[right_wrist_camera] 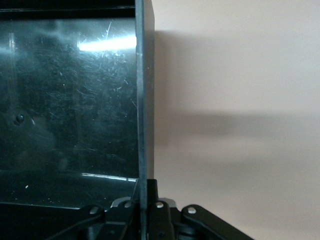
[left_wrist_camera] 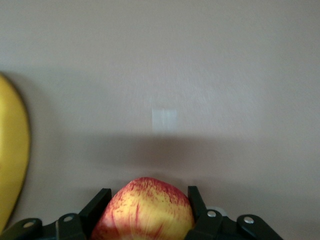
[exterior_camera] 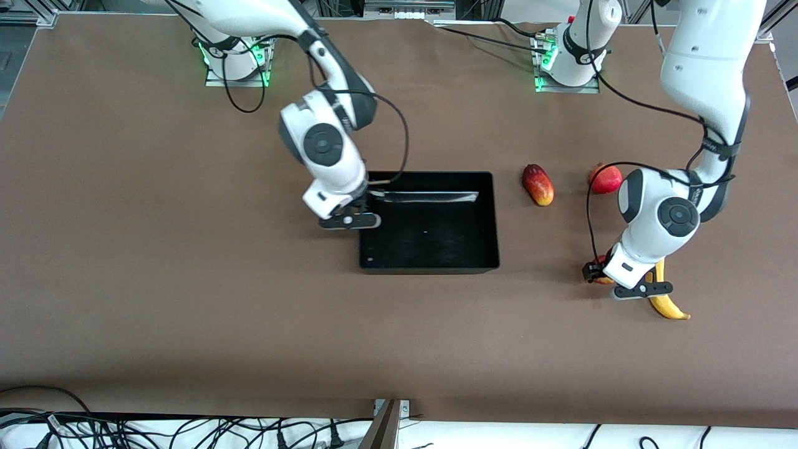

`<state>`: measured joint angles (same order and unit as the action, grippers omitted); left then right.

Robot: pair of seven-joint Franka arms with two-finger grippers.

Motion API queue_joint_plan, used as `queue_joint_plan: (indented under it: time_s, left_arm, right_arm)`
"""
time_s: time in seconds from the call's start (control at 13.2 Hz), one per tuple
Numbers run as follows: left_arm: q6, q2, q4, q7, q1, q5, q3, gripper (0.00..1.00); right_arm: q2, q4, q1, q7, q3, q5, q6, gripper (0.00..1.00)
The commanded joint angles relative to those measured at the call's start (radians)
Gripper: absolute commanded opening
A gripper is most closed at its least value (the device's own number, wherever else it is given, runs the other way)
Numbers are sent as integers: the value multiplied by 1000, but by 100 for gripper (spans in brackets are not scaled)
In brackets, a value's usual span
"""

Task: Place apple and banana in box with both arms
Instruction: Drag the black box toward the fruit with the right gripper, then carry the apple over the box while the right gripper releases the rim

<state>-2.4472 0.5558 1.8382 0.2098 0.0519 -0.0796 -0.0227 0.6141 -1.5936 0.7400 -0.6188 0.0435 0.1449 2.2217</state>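
My left gripper point(exterior_camera: 600, 272) is shut on the apple point(exterior_camera: 601, 278), low over the table toward the left arm's end. In the left wrist view the red-and-yellow streaked apple point(left_wrist_camera: 145, 212) sits between the two black fingers of the left gripper point(left_wrist_camera: 147, 196). The yellow banana point(exterior_camera: 667, 305) lies on the table right beside the apple and also shows in the left wrist view point(left_wrist_camera: 12, 160). My right gripper point(exterior_camera: 366, 199) is shut on the wall of the black box point(exterior_camera: 492, 218) at the right arm's end. In the right wrist view the right gripper point(right_wrist_camera: 145, 190) pinches that thin box wall point(right_wrist_camera: 142, 100). The box holds no fruit.
An elongated red-yellow fruit point(exterior_camera: 538, 184) and a round red fruit point(exterior_camera: 606, 179) lie between the box and the left arm, farther from the front camera than the apple. Cables run along the table's front edge.
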Motion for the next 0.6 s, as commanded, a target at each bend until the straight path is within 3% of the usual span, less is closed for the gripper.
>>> queue_joint_plan:
  time_s: [0.0, 0.23, 0.3, 0.38, 0.45, 0.53]
  left_arm:
    - [352, -105, -104, 71, 28, -35, 26, 0]
    - [569, -114, -246, 218, 29, -17, 104, 0]
    - [586, -117, -250, 297, 29, -12, 145, 0]
    - [591, -116, -248, 372, 34, -12, 188, 0]
    - [591, -112, -246, 441, 37, -12, 220, 0]
    - [588, -105, -244, 498, 37, -20, 259, 0]
  right_arm:
    - [94, 90, 53, -91, 13, 15, 73, 0]
    - [118, 90, 79, -124, 13, 13, 111, 0]
    - [118, 90, 78, -124, 13, 13, 111, 8]
    - [115, 90, 75, -122, 15, 15, 111, 69]
    - [110, 90, 73, -113, 18, 13, 111, 100]
    - [104, 92, 67, -107, 21, 12, 104, 100]
